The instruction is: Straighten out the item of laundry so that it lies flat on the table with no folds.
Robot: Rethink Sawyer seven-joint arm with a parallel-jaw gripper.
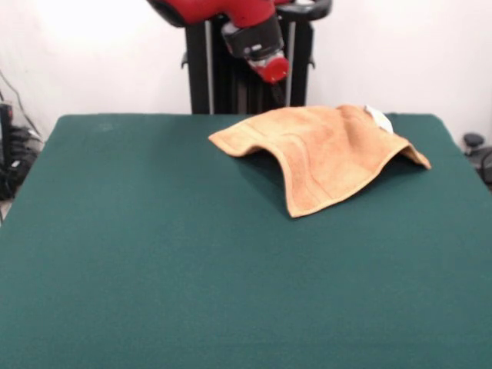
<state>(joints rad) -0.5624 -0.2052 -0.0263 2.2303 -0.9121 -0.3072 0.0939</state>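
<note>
While the towel (323, 157) lies humped, the pincer's (275, 92) opening cannot be told.

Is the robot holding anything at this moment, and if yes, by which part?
Nothing is held, it seems. The gripper hangs above the table's far edge, apart from the orange-tan terry towel, which lies humped on the dark green table.

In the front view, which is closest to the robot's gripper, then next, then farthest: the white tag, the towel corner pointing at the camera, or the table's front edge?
From the gripper:
1. White tag, at the towel's back right.
2. Towel corner, pointing at the camera.
3. Table's front edge, bottom of the picture.
</note>
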